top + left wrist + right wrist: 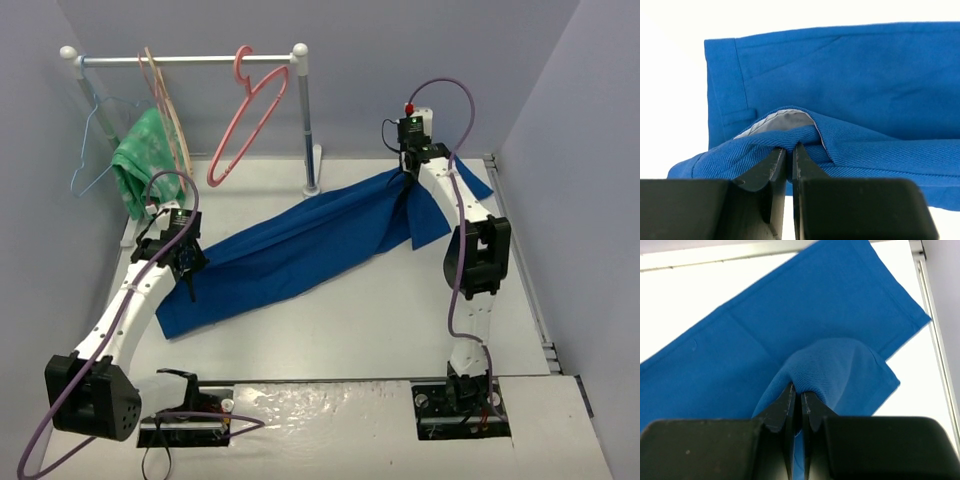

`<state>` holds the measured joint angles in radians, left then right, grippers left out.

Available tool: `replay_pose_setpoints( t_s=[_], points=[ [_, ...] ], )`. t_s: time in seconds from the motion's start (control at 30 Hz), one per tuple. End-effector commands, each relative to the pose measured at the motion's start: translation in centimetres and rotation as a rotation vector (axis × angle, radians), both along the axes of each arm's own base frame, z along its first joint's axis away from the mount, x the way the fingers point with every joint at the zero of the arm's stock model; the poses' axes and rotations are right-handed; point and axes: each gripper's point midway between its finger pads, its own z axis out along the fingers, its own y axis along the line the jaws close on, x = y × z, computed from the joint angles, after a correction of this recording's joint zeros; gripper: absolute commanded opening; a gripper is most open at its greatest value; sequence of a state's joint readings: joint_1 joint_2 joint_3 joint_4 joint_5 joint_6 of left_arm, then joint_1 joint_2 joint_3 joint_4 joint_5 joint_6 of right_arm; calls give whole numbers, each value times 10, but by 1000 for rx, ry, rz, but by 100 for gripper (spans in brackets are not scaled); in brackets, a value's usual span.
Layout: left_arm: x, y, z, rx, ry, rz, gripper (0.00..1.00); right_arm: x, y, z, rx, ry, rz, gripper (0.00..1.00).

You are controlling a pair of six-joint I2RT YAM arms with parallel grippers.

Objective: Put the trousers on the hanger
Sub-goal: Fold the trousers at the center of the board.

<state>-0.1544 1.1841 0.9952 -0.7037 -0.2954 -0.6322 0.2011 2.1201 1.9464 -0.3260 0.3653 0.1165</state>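
Blue trousers (300, 245) lie diagonally across the table (380, 325). Left gripper (789, 148) is clamped on the waist end, right gripper (799, 390) on a leg fold. Pink hanger (238, 65) hangs on the rail (190, 59), apart from the trousers.

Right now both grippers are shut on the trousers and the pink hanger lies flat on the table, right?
Not quite. The pink hanger hangs by its hook from the rail, as the top external view shows. The left gripper and right gripper are indeed shut on the trousers.
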Motion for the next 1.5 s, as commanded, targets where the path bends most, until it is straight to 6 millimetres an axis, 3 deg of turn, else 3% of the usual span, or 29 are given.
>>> replay_pose_setpoints(
  t_s=[0.0,0.13,0.3,0.37,0.43,0.5,0.53,0.67,0.73,0.8,0.93,1.0,1.07,1.13,1.2,1.27,1.4,1.47],
  points=[
    [-1,50,13,177,37,105,0,32,-55,49,-136,-170,-154,0],
    [7,57,4,164,62,121,0,44,-53,31,-142,-149,-141,1],
    [18,63,-14,147,110,141,8,54,-47,9,-126,-132,-122,7],
    [23,62,-17,140,114,140,12,58,-44,-1,-119,-120,-110,16],
    [32,74,-19,137,114,181,18,61,-43,-4,-111,-119,-105,25],
    [43,76,-18,130,99,188,24,63,-41,-6,-103,-118,-98,40],
    [49,75,-17,124,91,188,28,64,-41,-5,-96,-122,-94,52],
    [72,72,0,104,27,178,58,58,-35,15,-64,-148,-66,76],
    [75,68,21,96,-40,167,74,47,-31,27,-38,-152,-39,81],
    [71,60,36,94,-98,148,82,32,-23,33,-2,-145,-1,83],
    [52,30,47,122,-146,40,84,-5,11,32,95,-109,136,84],
    [41,12,50,123,-148,-24,84,-22,43,42,139,-118,238,84],
    [26,2,46,123,-125,-74,84,-47,77,34,153,-96,322,84],
    [13,-1,43,125,-117,-104,84,-71,108,10,155,-61,390,84],
    [2,-1,53,110,-164,-117,84,-94,148,-5,155,-48,476,85],
    [-1,-2,61,110,-205,-138,84,-103,174,-17,191,-45,535,85],
    [-8,-2,70,112,-268,-170,86,-130,214,-78,186,61,612,85],
    [-10,-1,70,120,-265,-179,86,-139,220,-106,183,104,621,85]
  ],
)
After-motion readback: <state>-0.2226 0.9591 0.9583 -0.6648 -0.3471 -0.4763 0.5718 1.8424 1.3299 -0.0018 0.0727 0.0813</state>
